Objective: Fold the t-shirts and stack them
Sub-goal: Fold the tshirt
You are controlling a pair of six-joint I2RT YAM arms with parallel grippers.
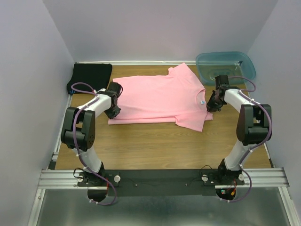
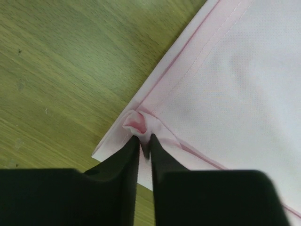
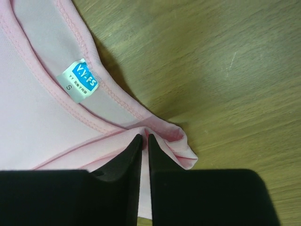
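Note:
The pink t-shirt [image 1: 157, 96] lies spread across the wooden table, neck to the right, hem to the left. My left gripper [image 1: 113, 111] is shut on the shirt's hem corner [image 2: 136, 123], which bunches up between the fingertips. My right gripper [image 1: 211, 104] is shut on the shirt's shoulder edge [image 3: 176, 139] beside the collar, next to the blue neck label [image 3: 78, 80]. The black t-shirt [image 1: 90, 75] lies folded at the back left corner, apart from both grippers.
A translucent blue-green plastic bin [image 1: 225, 66] stands at the back right, just behind my right arm. Grey walls close in the table on the left, back and right. Bare wood [image 1: 155, 146] lies in front of the pink shirt.

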